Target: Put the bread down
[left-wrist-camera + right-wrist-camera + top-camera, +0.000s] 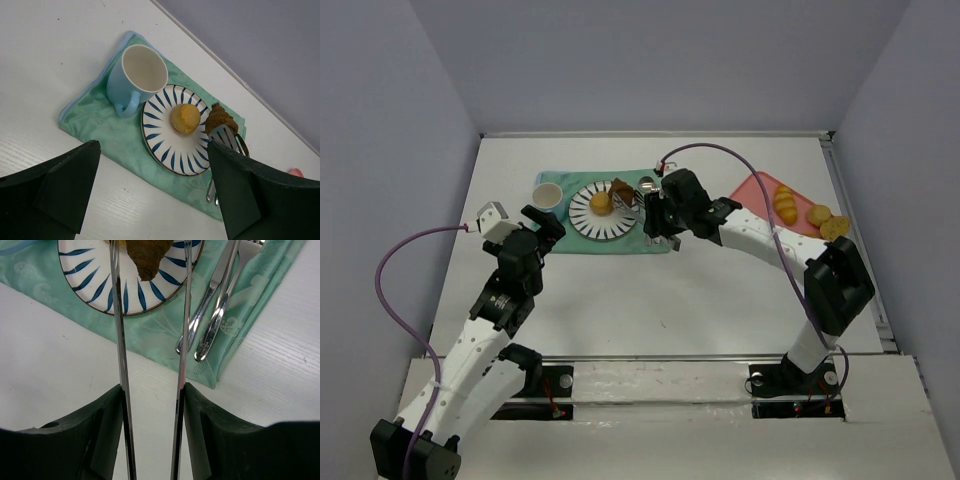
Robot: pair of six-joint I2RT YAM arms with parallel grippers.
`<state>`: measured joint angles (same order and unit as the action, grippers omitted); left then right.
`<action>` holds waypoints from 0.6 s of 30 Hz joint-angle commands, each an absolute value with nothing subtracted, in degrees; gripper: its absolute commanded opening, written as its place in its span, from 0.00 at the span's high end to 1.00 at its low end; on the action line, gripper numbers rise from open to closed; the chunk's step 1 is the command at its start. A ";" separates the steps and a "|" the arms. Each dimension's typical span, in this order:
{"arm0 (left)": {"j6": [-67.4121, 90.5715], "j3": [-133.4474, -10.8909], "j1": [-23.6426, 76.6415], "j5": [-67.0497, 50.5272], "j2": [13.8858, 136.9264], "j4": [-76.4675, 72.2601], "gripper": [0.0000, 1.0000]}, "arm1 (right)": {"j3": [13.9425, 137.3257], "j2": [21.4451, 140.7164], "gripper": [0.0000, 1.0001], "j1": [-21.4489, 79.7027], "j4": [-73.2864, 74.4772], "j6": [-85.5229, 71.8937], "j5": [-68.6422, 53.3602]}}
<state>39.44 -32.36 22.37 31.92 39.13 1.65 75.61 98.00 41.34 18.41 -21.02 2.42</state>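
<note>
My right gripper (660, 215) is half open on metal tongs (116, 315), whose two arms run between its pads (107, 410). The tongs' tips are spread around a dark brown piece of bread (146, 255) at the right edge of the blue-striped white plate (95, 282). The left wrist view shows the same brown bread (219, 119) at the plate's rim (165, 155). A round golden bun (185, 118) lies in the plate's middle. My left gripper (545, 225) is open and empty, near the front left of the green cloth (560, 242).
A pale blue cup (140, 75) stands on the cloth left of the plate. A fork and knife (215, 310) lie on the cloth right of the plate. A pink tray (757, 192) at the right holds a croissant (785, 203) and other pastries (827, 220).
</note>
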 commanded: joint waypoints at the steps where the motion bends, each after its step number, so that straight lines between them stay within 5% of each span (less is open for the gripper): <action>1: 39.29 -32.34 21.97 33.05 39.02 -0.26 0.01 | 75.23 95.19 0.43 42.01 15.73 -20.66 1.14; 11: 39.46 -32.26 21.97 32.87 38.93 -0.35 0.01 | 74.62 92.73 0.38 42.01 16.44 -19.60 2.02; 18: 39.37 -32.26 21.97 32.78 38.50 -0.18 0.01 | 70.85 87.20 0.47 42.01 16.61 -24.43 13.32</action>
<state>39.44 -32.36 22.37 31.86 39.16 1.65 72.95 92.64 41.36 18.68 -21.21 4.91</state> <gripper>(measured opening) 0.990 0.545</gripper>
